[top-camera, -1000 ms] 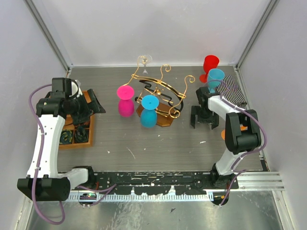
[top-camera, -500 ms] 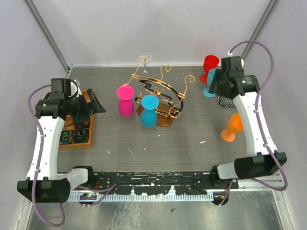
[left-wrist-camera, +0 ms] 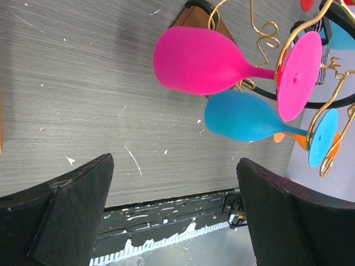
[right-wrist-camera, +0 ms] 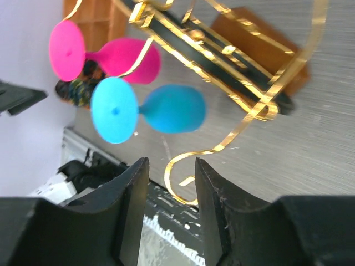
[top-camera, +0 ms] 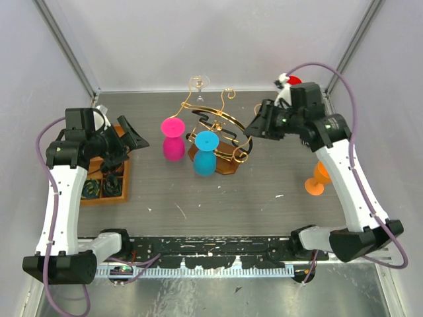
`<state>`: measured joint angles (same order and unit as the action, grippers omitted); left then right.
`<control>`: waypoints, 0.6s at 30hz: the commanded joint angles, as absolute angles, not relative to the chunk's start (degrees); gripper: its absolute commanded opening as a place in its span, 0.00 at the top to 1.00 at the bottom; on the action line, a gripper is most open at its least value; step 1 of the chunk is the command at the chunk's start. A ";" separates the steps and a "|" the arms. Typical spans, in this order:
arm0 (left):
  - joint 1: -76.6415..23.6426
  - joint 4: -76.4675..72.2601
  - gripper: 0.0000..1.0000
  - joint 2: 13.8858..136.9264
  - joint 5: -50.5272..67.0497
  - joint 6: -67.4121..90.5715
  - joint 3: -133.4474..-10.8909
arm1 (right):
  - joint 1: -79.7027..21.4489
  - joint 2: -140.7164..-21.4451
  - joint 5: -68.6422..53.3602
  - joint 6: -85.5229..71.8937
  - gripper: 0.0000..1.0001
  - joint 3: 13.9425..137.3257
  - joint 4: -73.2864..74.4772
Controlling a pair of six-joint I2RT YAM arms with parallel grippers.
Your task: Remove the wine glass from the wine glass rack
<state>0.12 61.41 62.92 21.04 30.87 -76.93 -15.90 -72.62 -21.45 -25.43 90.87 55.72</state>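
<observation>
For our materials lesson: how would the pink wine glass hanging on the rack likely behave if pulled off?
The pink wine glass looks matte, opaque plastic: probably light, not brittle. Hung by its foot on the thin-wire rack, it may swing into the blue glass beside it. Laid down, its round bowl would likely roll.

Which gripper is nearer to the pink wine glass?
Left. The left gripper is close beside the pink wine glass; the right gripper is beyond the rack.
</observation>
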 commanded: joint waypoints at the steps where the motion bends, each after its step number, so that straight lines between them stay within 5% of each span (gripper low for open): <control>1: 0.10 59.75 0.00 63.10 22.86 32.26 -77.56 | -22.46 -76.06 -27.37 -30.40 0.57 91.73 47.61; 18: -7.16 45.96 0.04 68.37 25.60 40.51 -77.46 | -29.18 -85.10 -21.59 -28.31 0.54 102.28 50.75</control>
